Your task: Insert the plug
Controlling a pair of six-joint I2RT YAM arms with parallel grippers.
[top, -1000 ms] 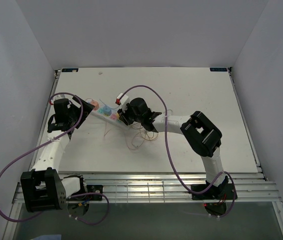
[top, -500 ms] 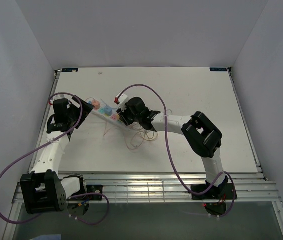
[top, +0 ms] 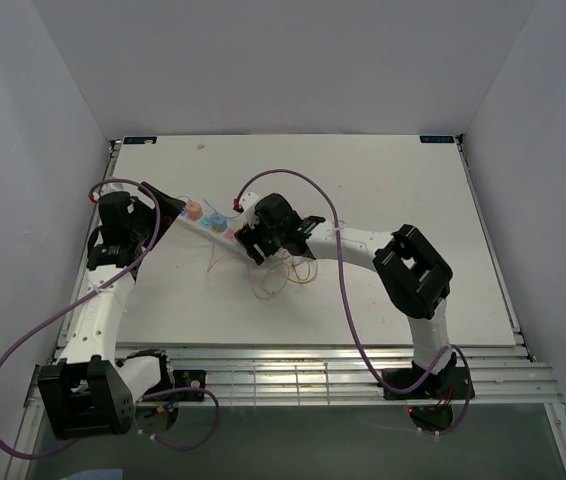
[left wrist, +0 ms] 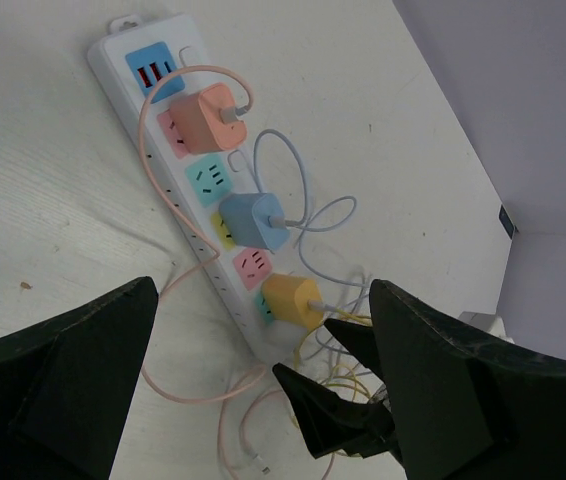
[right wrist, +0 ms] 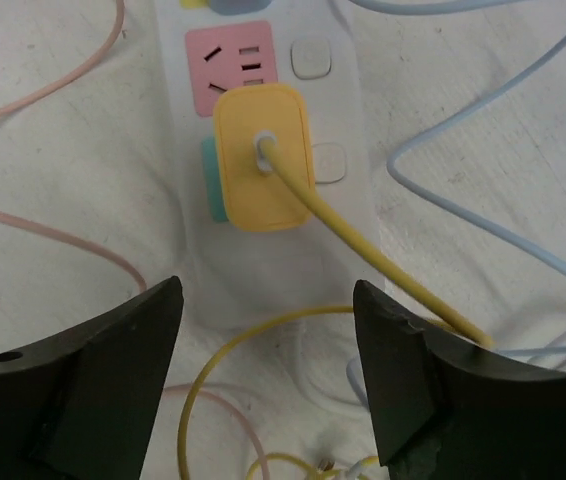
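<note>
The right fingers point(right wrist: 93, 380) stand apart, grasping nothing. The yellow plug point(right wrist: 261, 170) sits above the gap between them, in the upper middle of the right wrist view, touching neither finger and seated in the white power strip point(right wrist: 263, 285). The left fingers point(left wrist: 63, 370) are spread wide and empty, well short of the strip on the surface point(top: 383, 190).

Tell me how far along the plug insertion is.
Done: the yellow plug looks seated in the power strip, in line with the pink plug and blue plug. In hand: nothing; the right end effector hangs open over it, and the left end effector is open too. Left: probably only backing the arms away.
</note>
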